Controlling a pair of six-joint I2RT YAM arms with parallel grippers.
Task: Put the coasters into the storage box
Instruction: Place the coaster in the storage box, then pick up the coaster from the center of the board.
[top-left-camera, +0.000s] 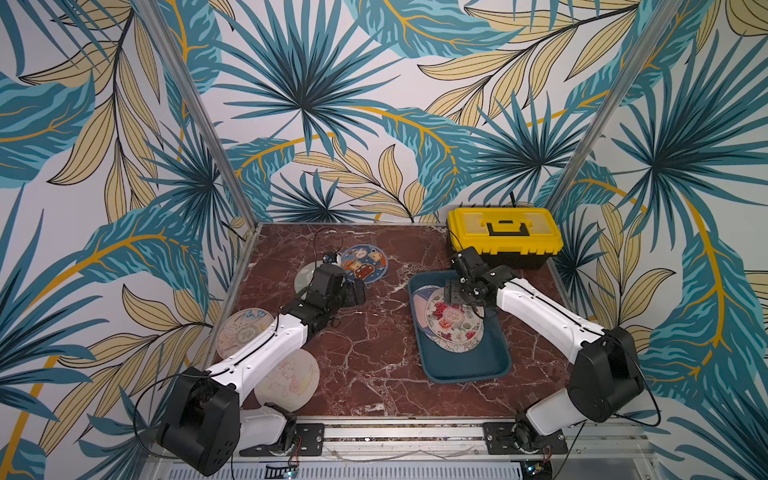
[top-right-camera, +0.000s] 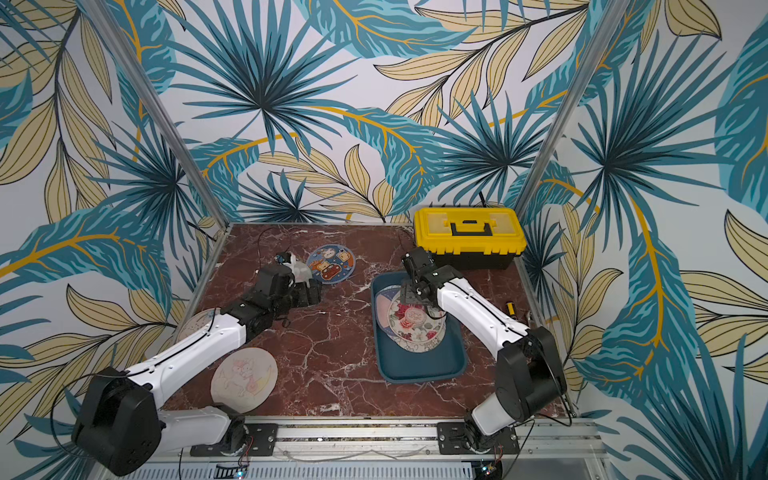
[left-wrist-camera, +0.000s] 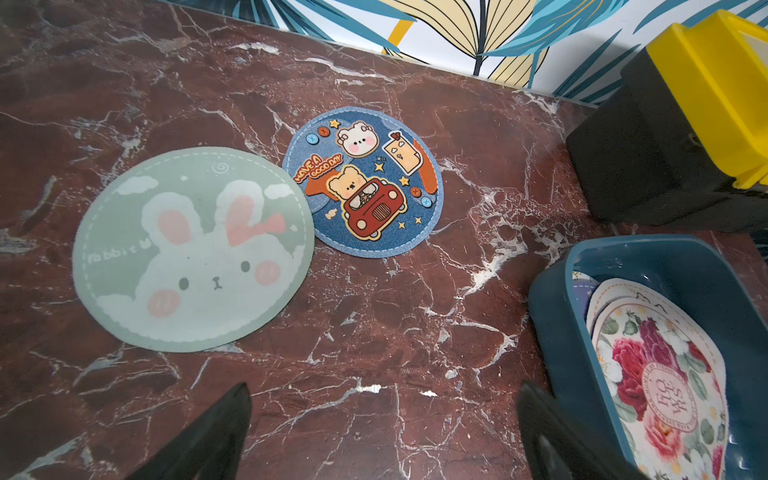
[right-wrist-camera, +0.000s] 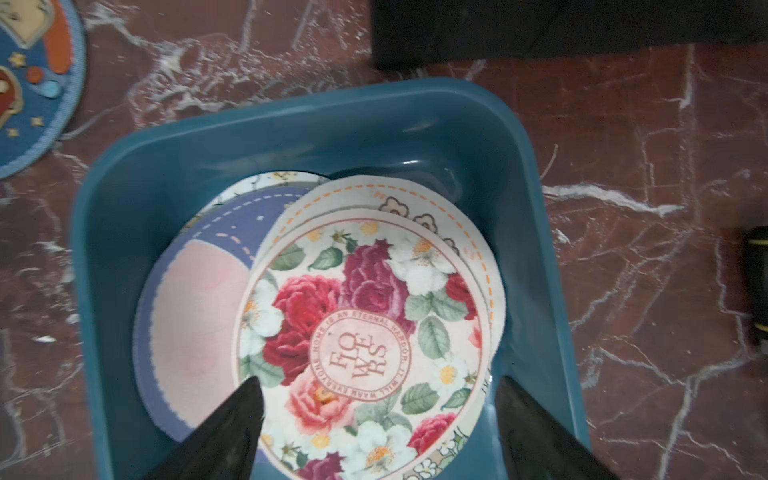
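Right gripper (right-wrist-camera: 378, 386) hangs open over the box (right-wrist-camera: 291, 137), jaws wide and empty.
Under it the floral coaster (right-wrist-camera: 365, 316) tops a stack in the box. Left gripper (left-wrist-camera: 384, 388), also spread empty, hovers above the table (left-wrist-camera: 374, 332) near the blue coaster (left-wrist-camera: 365, 183) and green coaster (left-wrist-camera: 191, 249); a dotted coaster (top-left-camera: 243, 332) and a pale coaster (top-left-camera: 291, 380) lie by its arm.
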